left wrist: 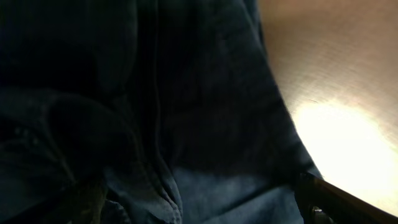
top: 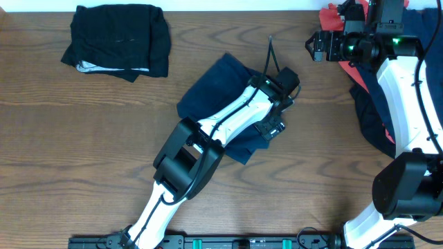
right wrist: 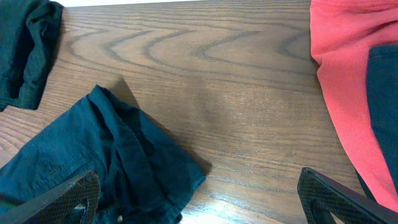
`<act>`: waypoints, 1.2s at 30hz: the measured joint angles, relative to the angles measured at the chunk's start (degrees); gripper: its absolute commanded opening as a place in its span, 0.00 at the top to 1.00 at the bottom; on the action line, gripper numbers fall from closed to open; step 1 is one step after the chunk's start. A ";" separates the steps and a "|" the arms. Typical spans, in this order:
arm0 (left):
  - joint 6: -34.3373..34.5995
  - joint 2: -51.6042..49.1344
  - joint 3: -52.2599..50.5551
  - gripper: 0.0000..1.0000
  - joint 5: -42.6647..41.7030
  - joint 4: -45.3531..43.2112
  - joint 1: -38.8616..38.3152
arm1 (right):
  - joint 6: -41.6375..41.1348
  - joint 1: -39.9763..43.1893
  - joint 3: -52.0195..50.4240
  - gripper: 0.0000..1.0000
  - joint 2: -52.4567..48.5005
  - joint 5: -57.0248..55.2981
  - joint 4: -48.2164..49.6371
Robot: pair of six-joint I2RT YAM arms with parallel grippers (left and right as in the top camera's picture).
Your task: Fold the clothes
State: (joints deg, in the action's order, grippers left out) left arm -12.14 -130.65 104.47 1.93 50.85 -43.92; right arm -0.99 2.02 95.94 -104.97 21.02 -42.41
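Note:
The clothes lie in three places. A navy blue trouser-like garment [top: 214, 86] lies folded at the table's middle and fills the left wrist view [left wrist: 186, 112]. My left gripper [top: 275, 119] hovers low over its right edge, jaws open [left wrist: 199, 211], one dark finger [left wrist: 323, 202] showing beside the cloth with nothing clamped. A black garment [top: 118, 41] lies folded at the far left. A coral red and navy pile [top: 367, 104] sits at the right. My right gripper [top: 315, 47] hangs open [right wrist: 202, 199] above bare wood, between the navy garment [right wrist: 99, 162] and the coral red cloth [right wrist: 342, 74].
The wooden table [top: 83, 152] runs under everything. In the right wrist view the black garment [right wrist: 25, 50] shows at the upper left, and a navy piece [right wrist: 382, 93] lies on the coral red cloth at the right edge.

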 measured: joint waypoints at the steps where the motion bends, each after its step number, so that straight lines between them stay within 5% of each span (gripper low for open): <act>1: 0.55 -0.09 0.00 0.02 1.05 -0.39 0.00 | 0.02 0.00 0.00 0.01 0.02 0.00 0.00; 13: 3.19 -0.09 0.00 0.02 6.16 -1.16 0.00 | 0.83 0.00 0.00 0.01 0.02 -0.07 0.26; 27: 3.34 -1.68 0.09 0.02 2.05 -1.44 0.15 | 0.85 0.00 0.00 0.01 0.00 -0.09 0.48; 32: 3.89 -2.12 0.28 0.44 0.17 -1.92 0.31 | 0.85 0.00 0.00 0.01 0.02 -0.09 0.48; 36: 5.62 -2.40 0.31 0.64 -0.13 -2.75 0.33 | 0.85 0.00 0.00 0.01 0.00 -0.11 0.22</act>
State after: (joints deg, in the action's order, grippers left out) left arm -6.52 -133.05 104.77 1.80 48.10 -43.59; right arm -0.14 2.02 95.94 -104.97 20.91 -42.19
